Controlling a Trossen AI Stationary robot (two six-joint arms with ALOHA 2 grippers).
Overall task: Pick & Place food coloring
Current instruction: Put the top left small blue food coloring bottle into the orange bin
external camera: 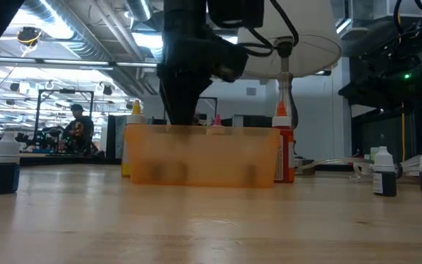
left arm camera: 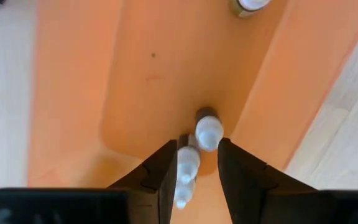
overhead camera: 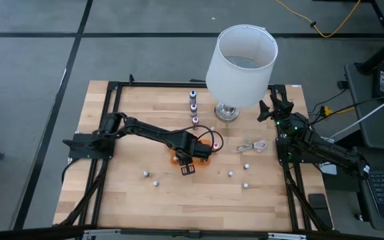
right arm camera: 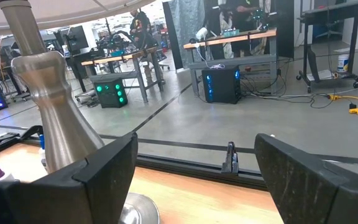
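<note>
Nearest the table's front edge, loose food coloring bottles stand scattered on the wood: two [overhead camera: 151,178] at about 7 o'clock from the orange tray [overhead camera: 176,159] and three more [overhead camera: 238,175] at about 4 o'clock. In the low view a dark one [external camera: 3,163] stands at the left and two others [external camera: 384,172] at the right.

At the table's middle the left gripper [left arm camera: 194,177] is lowered into the tray with its fingers apart. A pale-capped bottle [left arm camera: 187,163] stands between the fingers, and another [left arm camera: 207,129] stands just beyond the tips, very close to it. Whether the pads touch the nearer bottle is hard to say; it looks released or about to be.

The step in hand seems to be setting that bottle down in the tray. To do it well, the fingers should spread just enough to free the cap, then the gripper should rise straight up, with no sideways drift, since the neighbour at the fingertips would tip easily. The bottles are tall for their small bases, so they should be let go only once the base rests flat.

Farther off, three bottles [overhead camera: 193,106] stand in a row at 12 o'clock from the tray, beside the lamp [overhead camera: 239,63]. The right gripper [right arm camera: 194,168] waits at the far right corner at 2 o'clock, fingers wide apart and empty
</note>
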